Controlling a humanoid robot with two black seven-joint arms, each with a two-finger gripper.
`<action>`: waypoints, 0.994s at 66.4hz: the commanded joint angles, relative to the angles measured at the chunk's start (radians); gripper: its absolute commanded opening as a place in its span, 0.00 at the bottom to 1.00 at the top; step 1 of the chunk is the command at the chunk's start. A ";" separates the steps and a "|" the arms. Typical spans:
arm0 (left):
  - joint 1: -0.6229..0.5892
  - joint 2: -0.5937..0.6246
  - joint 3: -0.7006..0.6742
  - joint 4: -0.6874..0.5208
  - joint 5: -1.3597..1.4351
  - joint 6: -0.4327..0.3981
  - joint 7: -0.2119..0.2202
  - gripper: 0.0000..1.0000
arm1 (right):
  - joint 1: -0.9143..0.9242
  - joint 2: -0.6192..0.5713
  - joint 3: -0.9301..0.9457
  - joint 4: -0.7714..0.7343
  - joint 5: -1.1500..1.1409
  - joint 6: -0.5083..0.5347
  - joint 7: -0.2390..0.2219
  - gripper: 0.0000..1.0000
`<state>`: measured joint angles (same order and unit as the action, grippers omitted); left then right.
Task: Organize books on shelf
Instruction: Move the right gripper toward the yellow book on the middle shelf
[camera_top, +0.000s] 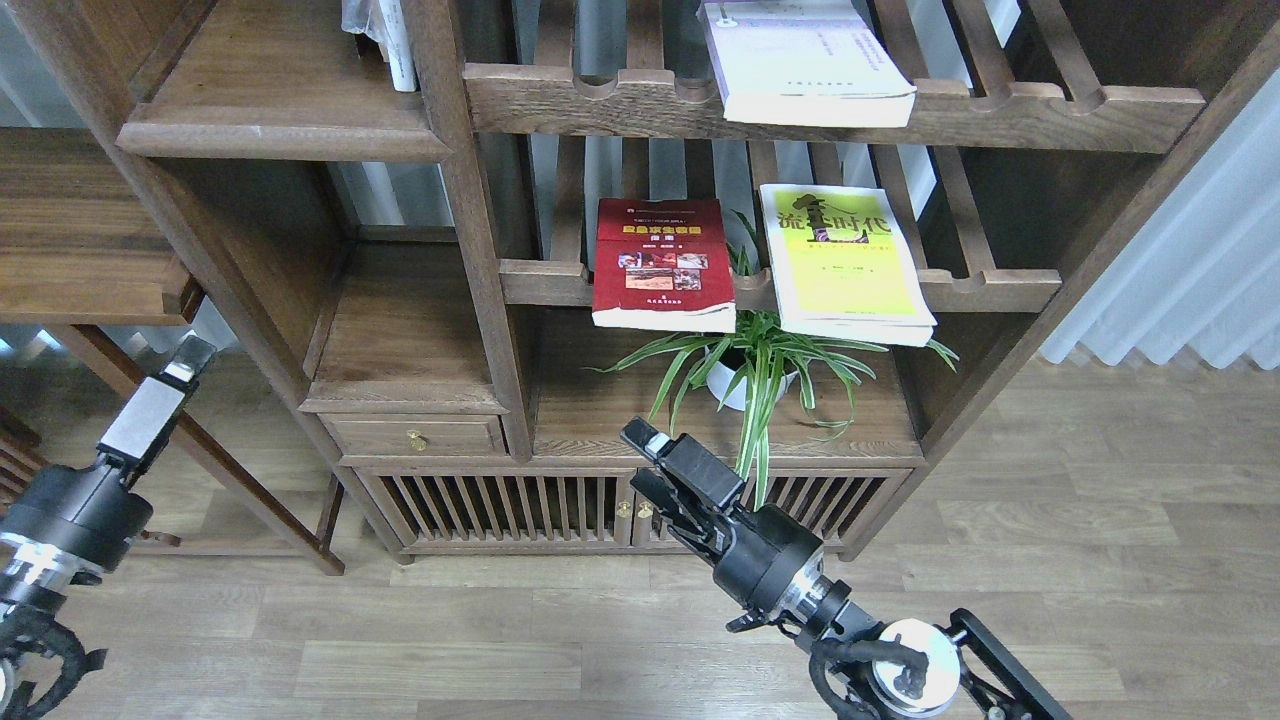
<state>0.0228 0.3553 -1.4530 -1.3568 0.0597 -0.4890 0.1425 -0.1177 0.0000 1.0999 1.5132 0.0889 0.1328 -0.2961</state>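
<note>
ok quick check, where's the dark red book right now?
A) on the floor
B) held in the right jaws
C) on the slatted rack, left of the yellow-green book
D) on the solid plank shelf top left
C: the dark red book lies flat on the middle slatted rack, left of the yellow-green book, with the plant below between them; neither arm holds anything.

Pale book (806, 62) on the upper slatted rack: top end cut off by the frame edge. White pot (735, 385) mostly hidden behind spider plant leaves (770, 355) and the red book (662, 262). Small text on the yellow-green book (842, 262) too fine for me to read. Left gripper (188, 358) seen edge-on; can't separate its fingers. Rolled white item (385, 35) top left cropped, unidentifiable.
</note>
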 joint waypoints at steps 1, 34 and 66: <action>-0.026 -0.007 0.025 0.014 0.008 0.000 0.008 1.00 | 0.001 0.000 0.000 -0.004 -0.001 0.033 0.002 1.00; -0.024 -0.055 0.060 0.116 0.015 0.000 0.135 1.00 | 0.007 0.000 0.003 -0.038 0.002 0.037 0.005 1.00; -0.055 -0.081 0.065 0.162 0.015 0.000 0.137 1.00 | 0.007 0.000 0.044 -0.094 0.002 0.113 0.003 1.00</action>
<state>-0.0227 0.2795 -1.3926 -1.2144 0.0743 -0.4886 0.2778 -0.1096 0.0000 1.1310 1.4420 0.0906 0.2580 -0.2925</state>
